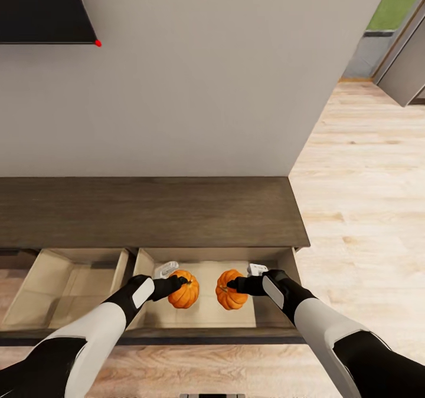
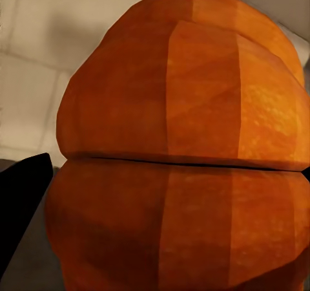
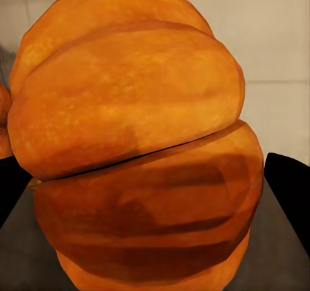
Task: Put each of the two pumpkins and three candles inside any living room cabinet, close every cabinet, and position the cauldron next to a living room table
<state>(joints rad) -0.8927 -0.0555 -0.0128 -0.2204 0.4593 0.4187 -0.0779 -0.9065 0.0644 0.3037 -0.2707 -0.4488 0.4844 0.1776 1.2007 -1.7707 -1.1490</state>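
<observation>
Two bright-orange ribbed pumpkins are in the open right-hand drawer of the long, low dark-brown cabinet point(image 1: 147, 212). My left gripper point(image 1: 180, 281) is shut on the left pumpkin point(image 1: 186, 295), which looms large in the left wrist view point(image 2: 181, 142) with one black finger point(image 2: 22, 207) beside it. My right gripper point(image 1: 232, 284) is shut on the right pumpkin point(image 1: 227, 296); the right wrist view has that pumpkin point(image 3: 135, 142) between two black fingers point(image 3: 290, 194). I cannot tell whether the pumpkins rest on the drawer's pale floor point(image 1: 206, 312) or hang just above it.
Left of the occupied drawer, a second drawer point(image 1: 65, 292) stands open with a bare pale interior. A grey wall rises behind the cabinet, with a black screen point(image 1: 44, 6) at the upper left. Light wood floor point(image 1: 360, 209) runs past the cabinet's right end toward a doorway.
</observation>
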